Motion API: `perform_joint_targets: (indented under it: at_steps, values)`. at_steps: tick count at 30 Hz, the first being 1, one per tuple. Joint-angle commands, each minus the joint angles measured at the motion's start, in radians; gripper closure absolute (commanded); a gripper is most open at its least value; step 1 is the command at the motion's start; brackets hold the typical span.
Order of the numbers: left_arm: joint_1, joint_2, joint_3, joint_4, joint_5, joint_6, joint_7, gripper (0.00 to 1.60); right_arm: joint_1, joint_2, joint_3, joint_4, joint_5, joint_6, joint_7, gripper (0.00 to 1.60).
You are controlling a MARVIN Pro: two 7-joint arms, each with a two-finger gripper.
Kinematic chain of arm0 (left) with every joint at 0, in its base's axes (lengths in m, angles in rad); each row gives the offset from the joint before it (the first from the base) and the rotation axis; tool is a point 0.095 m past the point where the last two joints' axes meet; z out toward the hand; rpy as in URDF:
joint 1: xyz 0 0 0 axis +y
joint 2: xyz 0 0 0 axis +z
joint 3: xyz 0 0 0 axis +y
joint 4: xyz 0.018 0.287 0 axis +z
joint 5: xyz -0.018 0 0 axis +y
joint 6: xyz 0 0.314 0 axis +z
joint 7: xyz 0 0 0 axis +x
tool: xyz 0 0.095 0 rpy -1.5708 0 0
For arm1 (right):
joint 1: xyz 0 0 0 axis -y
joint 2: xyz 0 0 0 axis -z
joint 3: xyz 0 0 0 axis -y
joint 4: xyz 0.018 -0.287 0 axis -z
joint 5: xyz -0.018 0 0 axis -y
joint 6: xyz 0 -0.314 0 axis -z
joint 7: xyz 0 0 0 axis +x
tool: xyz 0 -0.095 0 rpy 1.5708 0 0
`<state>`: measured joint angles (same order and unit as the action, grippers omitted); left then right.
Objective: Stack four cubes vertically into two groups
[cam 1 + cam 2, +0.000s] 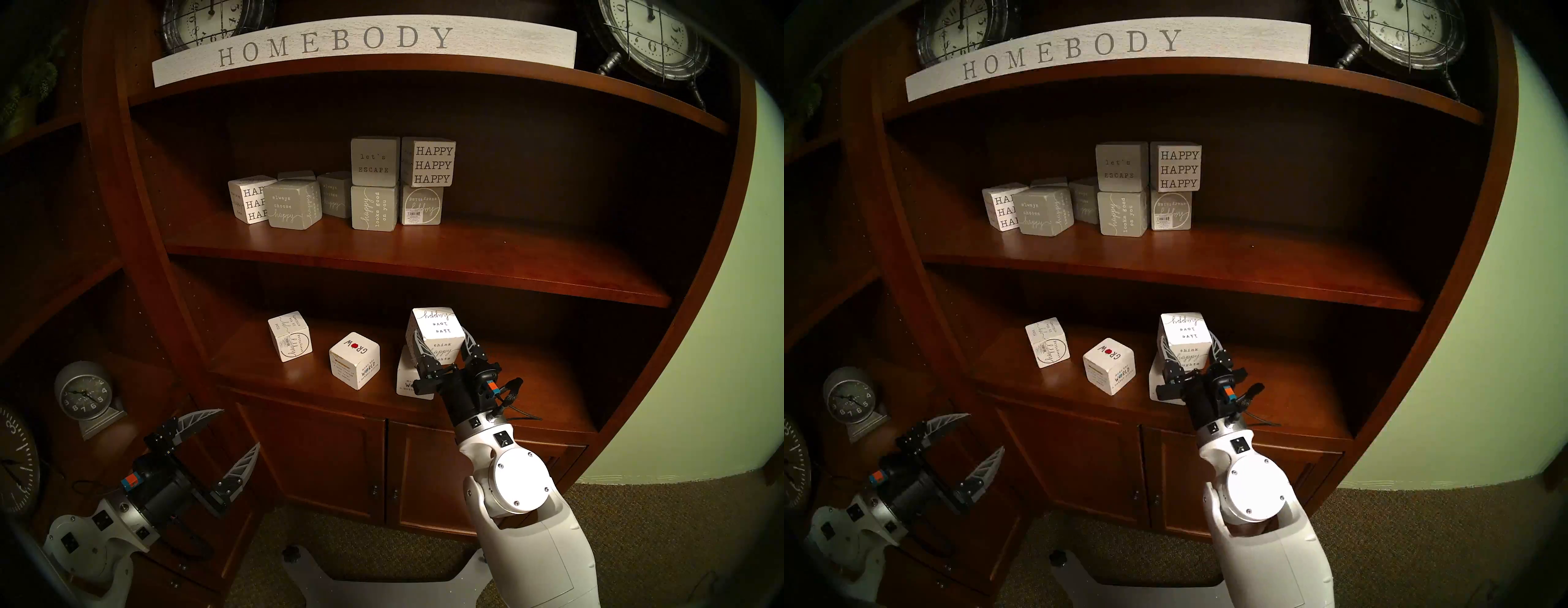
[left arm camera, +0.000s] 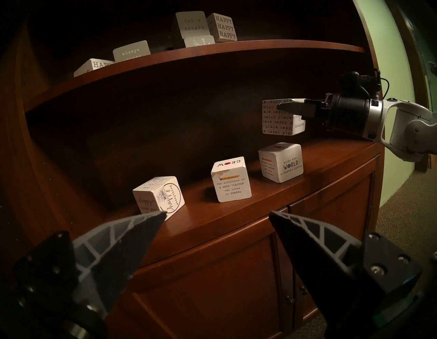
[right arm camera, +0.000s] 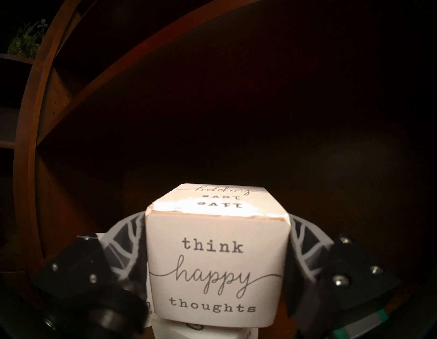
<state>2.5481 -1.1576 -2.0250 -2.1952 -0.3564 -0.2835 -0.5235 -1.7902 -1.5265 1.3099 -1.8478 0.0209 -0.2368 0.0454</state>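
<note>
Left hand (image 1: pixel 227 437): jaws spread, empty, low beside the cabinet. Right hand (image 1: pixel 441 339): clamped on the "think happy thoughts" cube (image 1: pixel 437 337), held clear above the right GROW cube (image 2: pixel 280 163). Middle GROW cube (image 1: pixel 354 365) and barcode cube (image 1: pixel 290 335) rest apart on the lower shelf (image 1: pixel 530 395).

the four cubes (image 1: pixel 354 366) are white with black lettering; the "grow" cube's (image 2: pixel 230 179) "o" is a red dot above a yellow pencil print. the shelf (image 1: pixel 530 395) is reddish-brown wood, the wall (image 1: pixel 700 339) pale green, the carpet (image 1: pixel 662 530) brown speckled.
</note>
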Motion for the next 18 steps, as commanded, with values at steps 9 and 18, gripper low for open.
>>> perform_joint_targets:
  at_steps: [9, 18]
  values:
    - [-0.002, 0.001, -0.001, -0.013, 0.000, -0.001, 0.000, 0.00, 0.062, 0.027, -0.101, 0.042, -0.025, -0.034, -0.164, 1.60]
    - [-0.002, 0.001, -0.001, -0.013, 0.000, -0.001, 0.000, 0.00, 0.082, 0.029, -0.122, 0.069, -0.018, -0.042, -0.207, 1.60]
